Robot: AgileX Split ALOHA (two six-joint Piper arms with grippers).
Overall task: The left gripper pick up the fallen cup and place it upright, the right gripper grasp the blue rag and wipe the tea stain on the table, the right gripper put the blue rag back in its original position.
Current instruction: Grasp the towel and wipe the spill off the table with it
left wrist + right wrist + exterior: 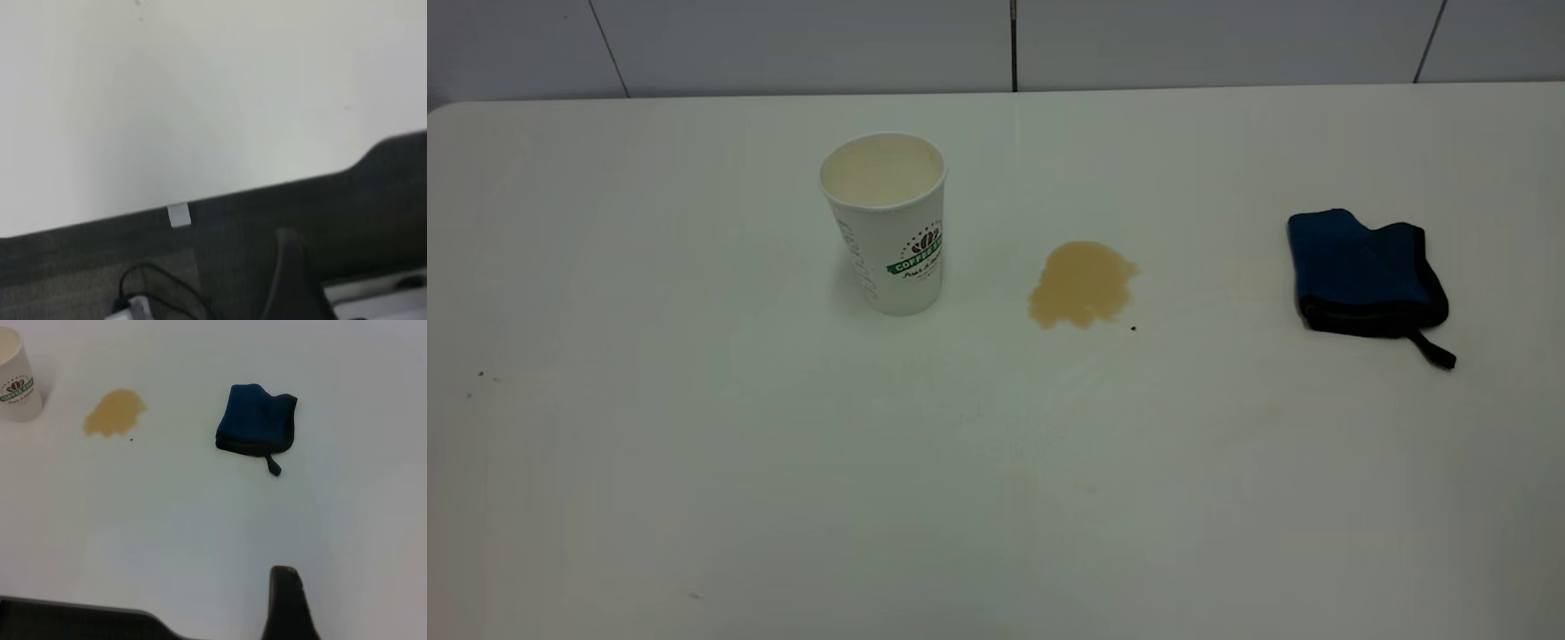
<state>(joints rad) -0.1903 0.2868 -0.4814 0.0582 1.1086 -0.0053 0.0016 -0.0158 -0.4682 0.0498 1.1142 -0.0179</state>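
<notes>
upright cup [885,227] reads "coffee", beside tea stain [1083,284]; jaws' state perhaps untellable.

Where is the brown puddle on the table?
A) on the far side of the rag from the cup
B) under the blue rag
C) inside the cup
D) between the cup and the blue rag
D: the tea stain lies on the bare table, with the upright cup on one side and the blue rag on the other, touching neither.

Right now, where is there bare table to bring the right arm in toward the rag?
The near half of the table is bare. Between the tea stain and the blue rag lies a bare strip. The cup stands close left of the stain.
</notes>
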